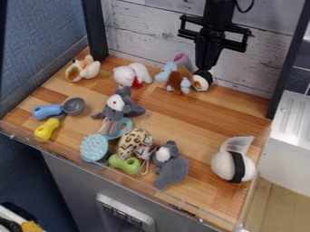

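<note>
The gripper (206, 68) hangs at the upper right, near the back wall, pointing down. Directly below its tip is a small black, white and orange toy (202, 80); whether it is held cannot be told. Just left of that toy are a brown plush (179, 80) and a light-blue plush with a purple part (165, 74). Farther left along the back lie a white plush with red (131, 74) and a cream-and-brown plush (82, 69). A grey plush with a white face (118, 105) lies left of centre.
Toward the front are a leopard-print toy (135, 142), grey plush (170, 164), green toy (124, 163), blue brush (94, 147), yellow toy (46, 129) and blue-handled grey scoop (74, 106). A white ball with a black band (233, 166) sits right. A clear rim (109, 169) edges the front.
</note>
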Controlling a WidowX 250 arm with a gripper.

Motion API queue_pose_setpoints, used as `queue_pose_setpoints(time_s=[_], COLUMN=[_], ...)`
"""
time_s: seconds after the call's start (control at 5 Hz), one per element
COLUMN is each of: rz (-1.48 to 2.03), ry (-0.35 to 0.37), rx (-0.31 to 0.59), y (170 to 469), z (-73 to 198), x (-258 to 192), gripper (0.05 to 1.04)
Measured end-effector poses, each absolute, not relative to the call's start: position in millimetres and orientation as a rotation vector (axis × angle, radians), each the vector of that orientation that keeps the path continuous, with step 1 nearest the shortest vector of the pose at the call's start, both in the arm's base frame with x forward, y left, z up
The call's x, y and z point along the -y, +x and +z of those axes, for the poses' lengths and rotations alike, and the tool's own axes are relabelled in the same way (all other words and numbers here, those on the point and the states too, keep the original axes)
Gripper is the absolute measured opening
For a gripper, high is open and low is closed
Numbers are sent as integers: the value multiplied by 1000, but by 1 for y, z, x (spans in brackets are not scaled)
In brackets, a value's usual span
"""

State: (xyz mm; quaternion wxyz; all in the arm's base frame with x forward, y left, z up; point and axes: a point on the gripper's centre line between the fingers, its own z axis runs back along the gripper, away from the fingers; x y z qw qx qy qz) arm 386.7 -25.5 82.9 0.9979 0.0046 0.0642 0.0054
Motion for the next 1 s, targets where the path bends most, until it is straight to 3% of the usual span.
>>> queue_pose_setpoints(time_s=[0.2, 0.8, 1.0], rz=[103, 745, 970], ry=[9, -6, -12], rx=[-146, -125, -113], y=[382, 358, 347], z=[75, 81, 81], x=[8, -110, -147], gripper=[62, 90, 247])
